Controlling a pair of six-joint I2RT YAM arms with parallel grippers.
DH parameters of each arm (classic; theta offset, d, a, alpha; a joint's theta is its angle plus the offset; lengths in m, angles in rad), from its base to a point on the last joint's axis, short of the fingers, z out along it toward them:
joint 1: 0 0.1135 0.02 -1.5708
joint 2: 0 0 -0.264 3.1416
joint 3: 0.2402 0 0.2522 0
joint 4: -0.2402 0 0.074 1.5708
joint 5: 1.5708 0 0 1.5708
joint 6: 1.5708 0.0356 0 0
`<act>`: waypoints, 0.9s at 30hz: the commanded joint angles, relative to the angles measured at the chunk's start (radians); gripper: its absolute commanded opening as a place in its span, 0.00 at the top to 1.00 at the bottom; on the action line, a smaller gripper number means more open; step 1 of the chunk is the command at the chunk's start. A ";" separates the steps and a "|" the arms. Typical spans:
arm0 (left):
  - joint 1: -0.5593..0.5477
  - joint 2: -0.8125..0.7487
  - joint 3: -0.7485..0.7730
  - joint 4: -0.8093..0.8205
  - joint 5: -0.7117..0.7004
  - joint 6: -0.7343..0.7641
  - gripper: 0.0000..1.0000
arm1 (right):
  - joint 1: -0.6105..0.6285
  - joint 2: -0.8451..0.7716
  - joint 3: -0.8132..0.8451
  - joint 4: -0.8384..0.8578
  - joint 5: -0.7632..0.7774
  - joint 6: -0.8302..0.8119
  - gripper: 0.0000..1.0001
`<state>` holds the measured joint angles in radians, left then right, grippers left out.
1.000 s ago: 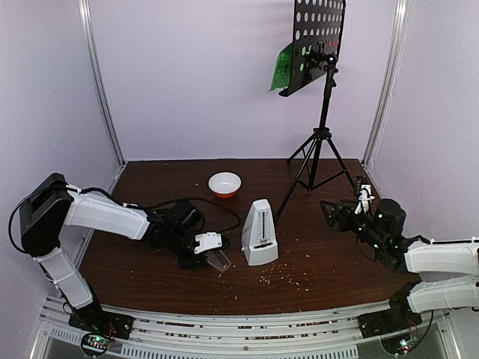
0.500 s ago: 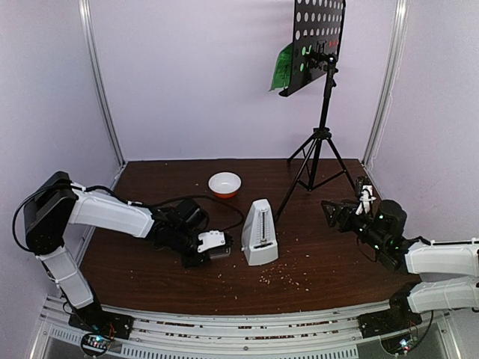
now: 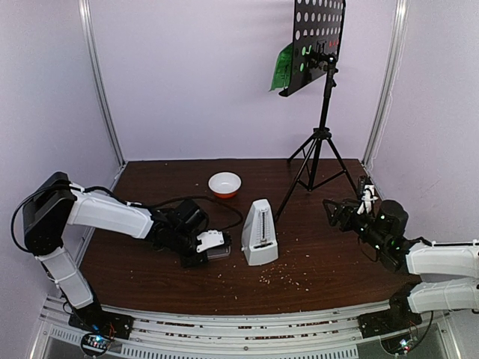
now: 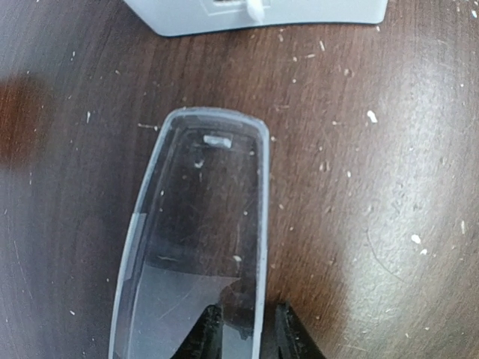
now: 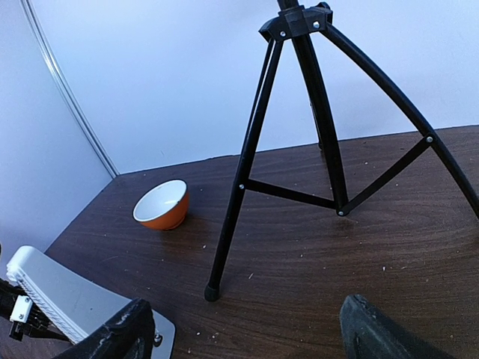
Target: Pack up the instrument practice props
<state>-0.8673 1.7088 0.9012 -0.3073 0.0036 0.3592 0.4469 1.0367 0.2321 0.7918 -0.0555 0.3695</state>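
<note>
From above: poising the left gripper just left of the white plastic pyramid metronome, the right gripper well right. Left wrist: straddling, without showing whether pinching, the thin slick wall of the clear plastic wedge cover beside the metronome, risking a slip. Right wrist: spreading fingers wide and empty, risking tipping the spindly black tripod music stand behind the metronome.

Left hand low, right hand wide
</note>
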 commanded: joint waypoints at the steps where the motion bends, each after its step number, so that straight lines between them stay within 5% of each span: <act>1: -0.001 -0.020 -0.028 -0.034 -0.053 -0.006 0.72 | -0.007 -0.025 -0.019 0.020 0.023 0.004 0.11; 13: -0.001 -0.020 -0.017 -0.034 -0.042 -0.021 1.00 | -0.010 -0.034 -0.025 0.023 0.020 0.008 0.11; 22: -0.002 -0.308 -0.047 0.088 -0.078 -0.168 1.00 | -0.012 -0.072 0.023 -0.043 -0.039 -0.011 0.03; 27: -0.002 -0.498 -0.050 0.241 0.060 -0.380 1.00 | -0.010 -0.120 0.155 -0.159 -0.217 0.048 0.00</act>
<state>-0.8677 1.3197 0.8505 -0.2386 -0.0467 0.1715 0.4404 0.9592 0.2703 0.7029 -0.1188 0.3717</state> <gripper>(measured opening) 0.021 0.998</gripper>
